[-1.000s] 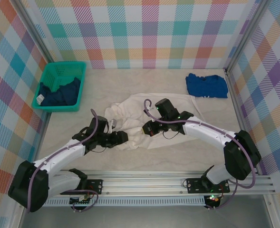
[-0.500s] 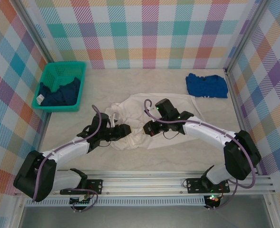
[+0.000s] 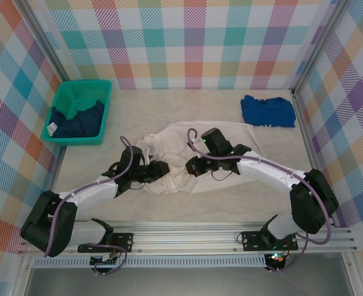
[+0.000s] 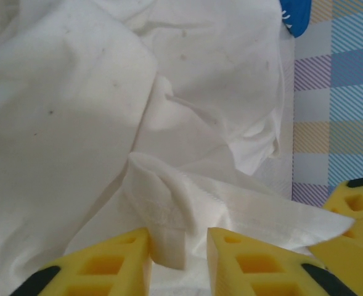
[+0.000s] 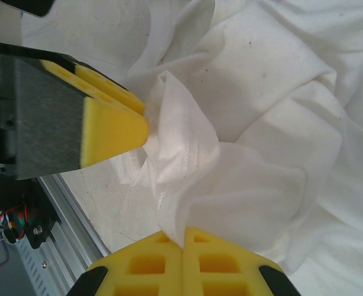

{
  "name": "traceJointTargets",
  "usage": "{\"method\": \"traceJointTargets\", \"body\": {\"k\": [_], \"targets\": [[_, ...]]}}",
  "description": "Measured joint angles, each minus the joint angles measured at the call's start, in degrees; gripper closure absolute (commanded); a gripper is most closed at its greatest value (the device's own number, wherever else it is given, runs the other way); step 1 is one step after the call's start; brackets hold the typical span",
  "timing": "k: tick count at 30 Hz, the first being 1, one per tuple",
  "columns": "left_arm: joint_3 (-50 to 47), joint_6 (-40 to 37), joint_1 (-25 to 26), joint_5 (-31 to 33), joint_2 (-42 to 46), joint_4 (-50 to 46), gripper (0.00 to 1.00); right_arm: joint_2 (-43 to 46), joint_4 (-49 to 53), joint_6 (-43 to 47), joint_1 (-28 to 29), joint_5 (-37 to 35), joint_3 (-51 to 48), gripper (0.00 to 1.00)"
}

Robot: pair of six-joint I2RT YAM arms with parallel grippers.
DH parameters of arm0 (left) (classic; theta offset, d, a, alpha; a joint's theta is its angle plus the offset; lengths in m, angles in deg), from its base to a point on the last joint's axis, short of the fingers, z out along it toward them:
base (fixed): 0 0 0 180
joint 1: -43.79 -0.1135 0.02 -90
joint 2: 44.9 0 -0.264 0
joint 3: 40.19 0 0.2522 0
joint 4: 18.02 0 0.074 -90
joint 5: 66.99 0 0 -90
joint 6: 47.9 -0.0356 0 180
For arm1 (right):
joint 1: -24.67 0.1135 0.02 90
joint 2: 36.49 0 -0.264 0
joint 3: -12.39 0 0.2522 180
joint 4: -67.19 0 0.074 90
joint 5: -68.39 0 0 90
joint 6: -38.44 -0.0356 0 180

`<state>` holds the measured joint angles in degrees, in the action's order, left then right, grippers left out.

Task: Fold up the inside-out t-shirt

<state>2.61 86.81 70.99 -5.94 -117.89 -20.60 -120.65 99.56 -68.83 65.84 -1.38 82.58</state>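
Looking down from the top camera, I saw the inside-out t-shirt [image 3: 172, 139] lying crumpled mid-table [image 3: 169, 105]. Both arms reached over its near edge, with the left gripper [image 3: 164, 170] and right gripper [image 3: 191, 166] close together. That view also gave me the green basket [image 3: 82, 82] holding a dark navy garment [image 3: 76, 120] at far left and the blue folded shirt [image 3: 267, 111] at far right, but not the jaws. The left wrist camera did: the left gripper [image 4: 178, 237] stood narrowly parted, straddling a doubled-over stitched hem, with a sliver of gap on one side, so it was not yet pinching. From the right wrist camera, the right gripper [image 5: 182, 237] was pressed fully closed with a thin edge of the shirt caught at its tips. The left arm's yellow finger [image 5: 110, 126] touched the same bunched hem. The cloth was white, soft and heavily wrinkled, with its seams showing.
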Motion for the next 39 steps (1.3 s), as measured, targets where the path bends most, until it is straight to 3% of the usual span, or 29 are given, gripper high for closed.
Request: {"method": "traceJointTargets", "body": {"k": [13,15,18,23,31,39], "targets": [[1.57,-1.49,-0.9,0.31,-0.59,-0.66,1.0,1.07,-0.26,0.31,0.0,-0.7,-0.63,1.0],[2.27,-3.04,-1.49,0.76,0.28,-2.43,1.0,1.84,0.33,0.7,0.0,-1.16,-0.63,1.0],[4.74,-6.47,-1.73,2.54,2.36,-8.28,1.0,2.91,1.25,1.29,0.0,-2.1,-0.63,1.0],[14.03,-12.66,-1.07,6.8,3.21,-25.75,1.0,3.76,4.44,0.63,0.02,-7.98,-0.63,1.0],[19.89,-17.46,5.33,17.49,4.26,-50.66,1.0,9.01,6.1,-4.09,0.15,-20.35,-4.83,1.0],[19.89,-17.42,10.99,24.81,1.7,-53.24,1.0,11.65,3.02,-5.4,1.42,-22.38,-8.55,1.0]]}}
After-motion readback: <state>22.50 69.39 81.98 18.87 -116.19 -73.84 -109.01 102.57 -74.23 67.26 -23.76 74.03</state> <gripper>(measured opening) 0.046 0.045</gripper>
